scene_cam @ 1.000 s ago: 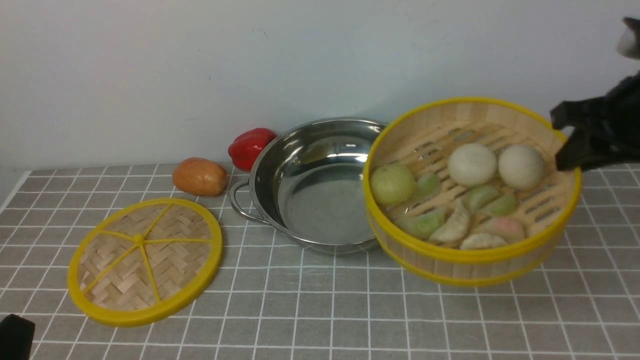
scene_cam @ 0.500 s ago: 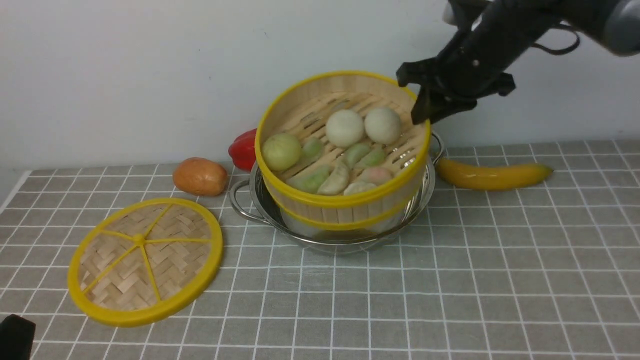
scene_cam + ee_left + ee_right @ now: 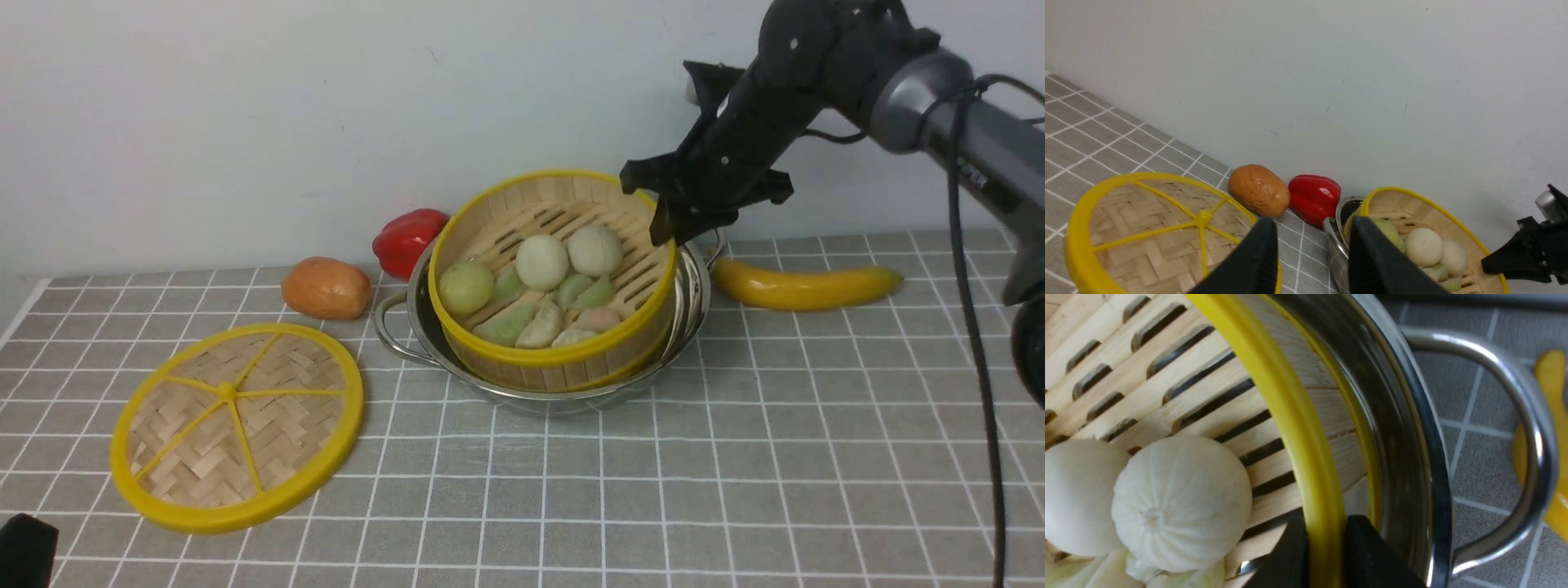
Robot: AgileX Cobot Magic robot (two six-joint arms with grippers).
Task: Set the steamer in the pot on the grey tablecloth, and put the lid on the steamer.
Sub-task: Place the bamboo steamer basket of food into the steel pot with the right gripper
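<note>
**Steamer [image 3: 531, 376] going down into the pot [image 3: 692, 298], right gripper [image 3: 663, 233] clamping its rim**

Front view: the steamer is being lowered into the pot, its upper part standing clear above the steel rim. The pot is resting on the grey tablecloth [image 3: 735, 457] that is covering the worktop. The right gripper is reaching in from the far right side and pinching the steamer's yellow top rim. Inside the basket, 2 white buns [image 3: 542, 262], 1 green bun [image 3: 466, 287] and a cluster of dumplings [image 3: 539, 331] are lying on the slats. The lid [image 3: 237, 425] is lying flat on the cloth to the left of the pot, apart from it. Back by the wall, a brown potato [image 3: 326, 287] and a red pepper [image 3: 406, 238] are sitting side by side, the pepper right beside the pot. A banana [image 3: 804, 286] is lying just right of the pot.

Left wrist view: the left gripper [image 3: 1312, 232] is holding its 2 fingers [image 3: 1257, 261] about half open with nothing between them. The lid is showing past 1 finger, the pot and steamer past the other.

Right wrist view: close up, the right arm's 2 fingers are pressing the yellow rim from both sides. 1 is sitting inside the basket, and the other is sitting between the basket wall and the pot wall. The pot's looped handle [image 3: 1539, 449] is curving just beyond, with the banana showing past it.
</note>
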